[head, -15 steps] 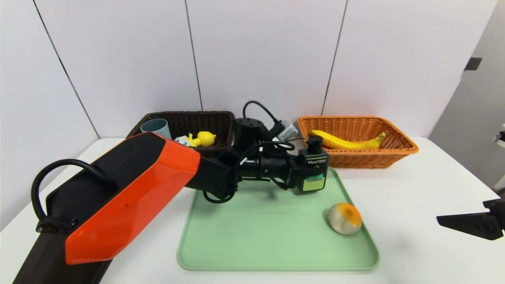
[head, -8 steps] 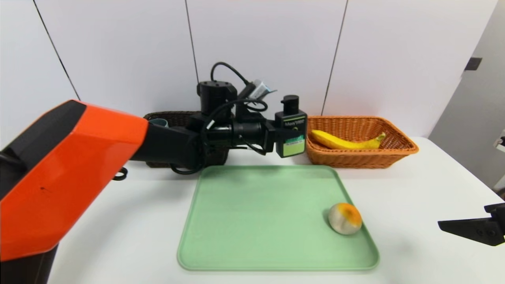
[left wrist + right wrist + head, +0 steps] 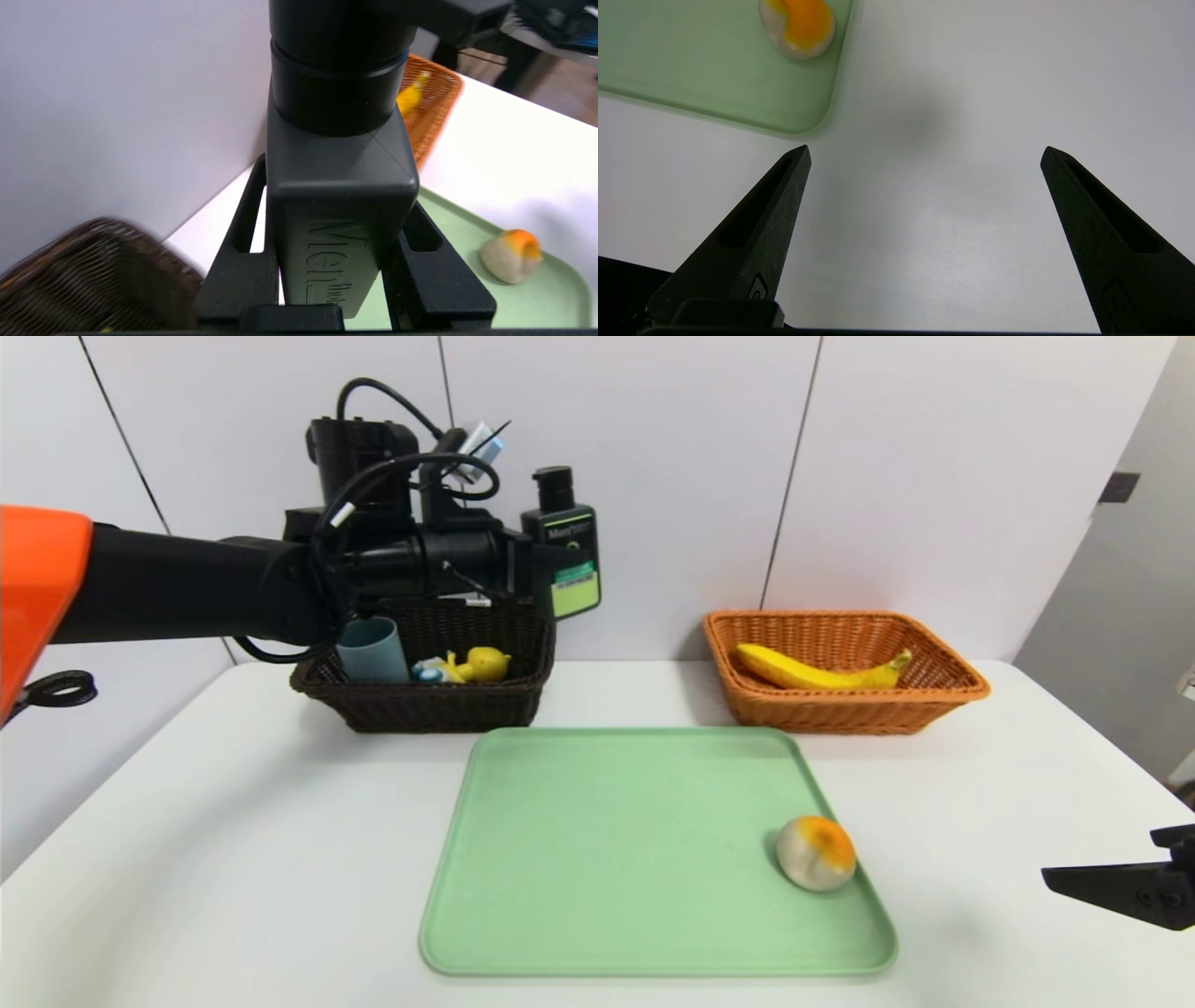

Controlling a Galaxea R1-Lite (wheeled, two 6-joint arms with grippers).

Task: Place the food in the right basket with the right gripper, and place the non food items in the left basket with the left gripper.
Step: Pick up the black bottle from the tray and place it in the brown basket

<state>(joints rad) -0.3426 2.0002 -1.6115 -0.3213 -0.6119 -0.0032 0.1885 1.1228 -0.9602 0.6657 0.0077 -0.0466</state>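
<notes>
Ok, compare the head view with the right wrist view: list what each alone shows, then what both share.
Only head view: pump bottle in the left gripper, dark basket with cup and yellow toy, orange basket with banana.
Only right wrist view: both right gripper jaws, wide apart.
Both: tray, round fruit, white table.

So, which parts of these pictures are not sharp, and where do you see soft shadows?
Left wrist view: the dark brown woven basket is blurred, while the black pump bottle is crisper. Right wrist view: a soft grey shadow lies on the white table, beside the green tray.
</notes>
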